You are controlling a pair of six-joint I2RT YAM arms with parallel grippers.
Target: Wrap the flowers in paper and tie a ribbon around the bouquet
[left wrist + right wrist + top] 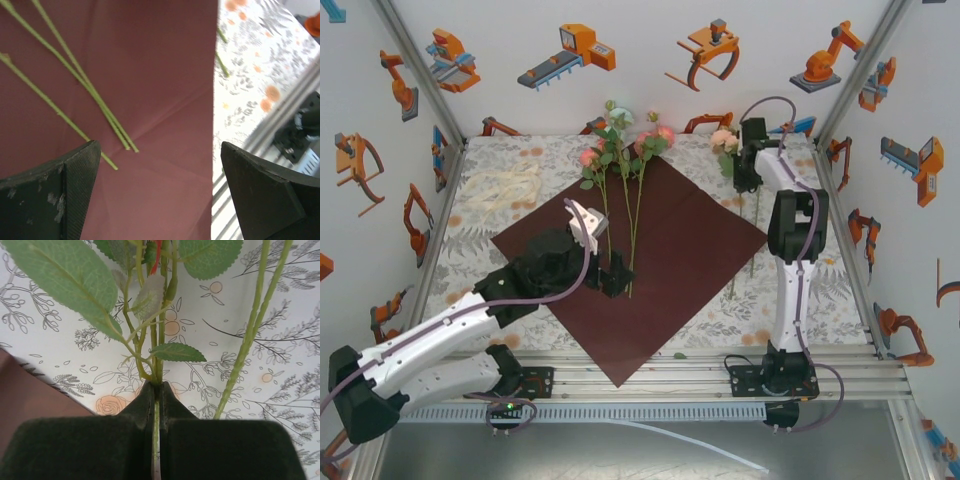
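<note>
On paper point(690, 240), flowers point(620, 150) lie blooms far, stems near; left hand point(616, 276) spread; right hand point(156, 395) pinching rose stem point(160, 355).

My left pincer point(616, 276) hangs over the near stem ends of the flowers point(620, 150) on the paper point(690, 250). My right pincer point(748, 170) sits far right at a peach rose point(725, 140). The ribbon point(505, 187) lies far left.

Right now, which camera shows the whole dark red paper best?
Top external: the paper shows almost whole, a flat diamond with rose stems lying across it. Left wrist gives a close patch of it with the stem ends; right wrist catches a small piece at its lower left.
</note>
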